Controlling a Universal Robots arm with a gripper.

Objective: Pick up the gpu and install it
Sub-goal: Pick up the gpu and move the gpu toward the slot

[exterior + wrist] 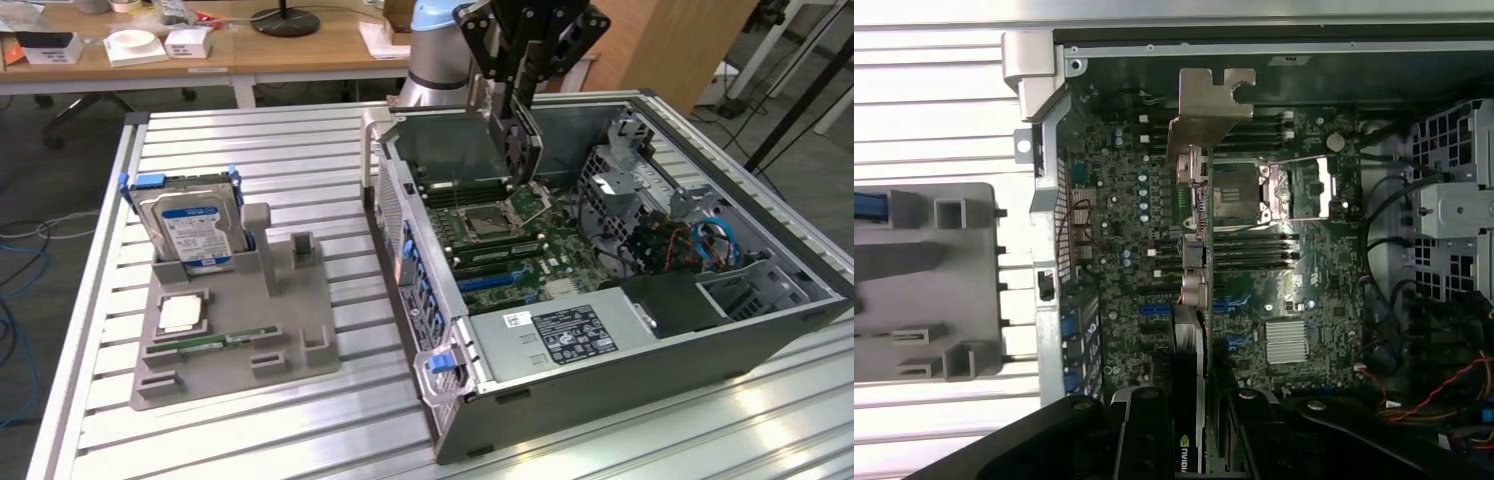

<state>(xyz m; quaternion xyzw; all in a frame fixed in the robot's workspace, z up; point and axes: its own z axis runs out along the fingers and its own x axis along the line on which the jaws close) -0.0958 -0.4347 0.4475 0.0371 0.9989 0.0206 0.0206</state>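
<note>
Claw: we find the gripper (521, 80) clenched on the gpu (523, 150), with a finger on each face at the card's upper edge.
Card position: the gpu hangs on edge above the open computer case (747, 330), well above the motherboard (514, 255) and the processor socket (487, 215). It does not touch the board.
Orientation: in the wrist view the silver bracket (1209, 100) is the end farthest from the gripper.
Handling: we judge the card stiff, fairly light, and fragile at its components and contacts.
Hold points: we favour the flat faces or the cooler block, never the contact edge.
Table: the hard drive (194, 230) stands in the grey fixture (287, 330) near the table edge at the exterior view's left.
</note>
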